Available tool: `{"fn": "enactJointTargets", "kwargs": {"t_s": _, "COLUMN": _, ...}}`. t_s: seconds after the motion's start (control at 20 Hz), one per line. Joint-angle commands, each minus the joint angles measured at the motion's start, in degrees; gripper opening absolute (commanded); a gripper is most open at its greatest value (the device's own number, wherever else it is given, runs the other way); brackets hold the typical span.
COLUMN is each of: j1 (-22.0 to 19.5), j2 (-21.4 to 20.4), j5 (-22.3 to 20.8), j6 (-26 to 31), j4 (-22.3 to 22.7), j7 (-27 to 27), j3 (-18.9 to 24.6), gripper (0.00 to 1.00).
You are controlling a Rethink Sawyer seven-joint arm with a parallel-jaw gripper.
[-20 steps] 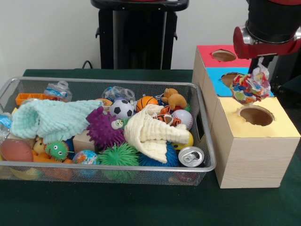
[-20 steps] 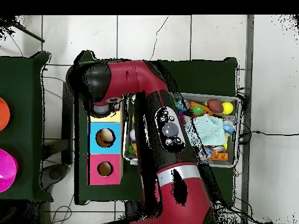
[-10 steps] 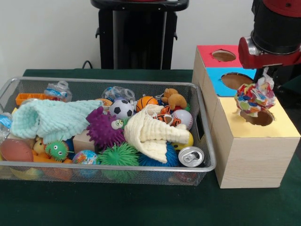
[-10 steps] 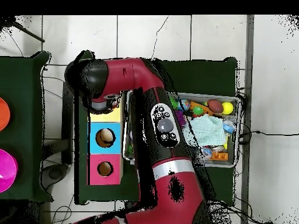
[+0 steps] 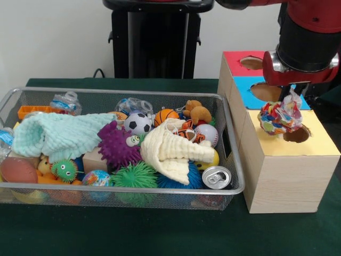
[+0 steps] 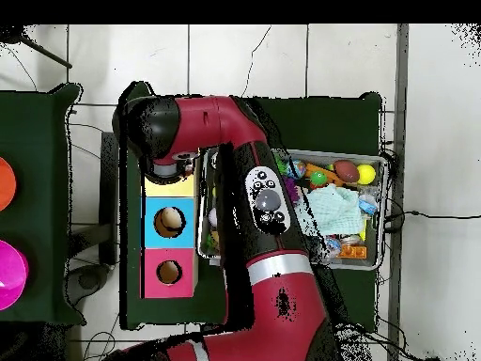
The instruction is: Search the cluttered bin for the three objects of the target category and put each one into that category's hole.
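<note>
A multicoloured ragged cloth bundle (image 5: 279,116) hangs from my gripper (image 5: 292,97), which is shut on its top. It hangs just above the left rim of the yellow hole (image 5: 296,134) in the wooden sorting box (image 5: 287,176). The blue hole (image 5: 265,92) and red hole (image 5: 253,63) lie behind it. In the overhead view the arm's wrist (image 6: 162,155) covers the gripper and most of the yellow section (image 6: 170,187); the bundle is hidden there. The wire bin (image 5: 122,94) left of the box holds several balls, spiky toys and cloths.
In the bin lie a mint cloth (image 5: 58,134), a cream cloth (image 5: 170,150), a purple spiky toy (image 5: 117,145), a soccer ball (image 5: 138,124) and a can (image 5: 217,177). The bin's right wall stands close to the box. The arm (image 6: 268,216) crosses over the bin's right part.
The bundle has come a little lower, with a slight shift sideways, now at the yellow hole's rim. The bin's contents have not moved.
</note>
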Motion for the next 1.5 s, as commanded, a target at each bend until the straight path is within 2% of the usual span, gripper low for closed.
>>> {"fn": "enactJointTargets", "kwargs": {"t_s": 0.05, "j1": 0.26, "j2": 1.68, "j5": 0.38, "j6": -4.01, "j4": -0.65, "j7": 9.1, "j3": -1.74, "gripper": 0.0}}
{"fn": "enactJointTargets", "kwargs": {"t_s": 0.25, "j1": 0.62, "j2": 1.7, "j5": 0.14, "j6": -3.26, "j4": -1.3, "j7": 8.88, "j3": -2.17, "gripper": 0.0}}
{"fn": "enactJointTargets", "kwargs": {"t_s": 0.45, "j1": 1.25, "j2": 0.66, "j5": -0.93, "j6": -0.1, "j4": -1.86, "j7": 7.96, "j3": -3.48, "gripper": 0.0}}
{"fn": "enactJointTargets", "kwargs": {"t_s": 0.85, "j1": 2.0, "j2": 1.52, "j5": 0.74, "j6": 1.08, "j4": -3.43, "j7": 7.88, "j3": -3.59, "gripper": 0.0}}
{"fn": "enactJointTargets", "kwargs": {"t_s": 1.5, "j1": 3.07, "j2": 2.24, "j5": 1.99, "j6": -0.86, "j4": -2.57, "j7": 9.32, "j3": -3.82, "gripper": 0.0}}
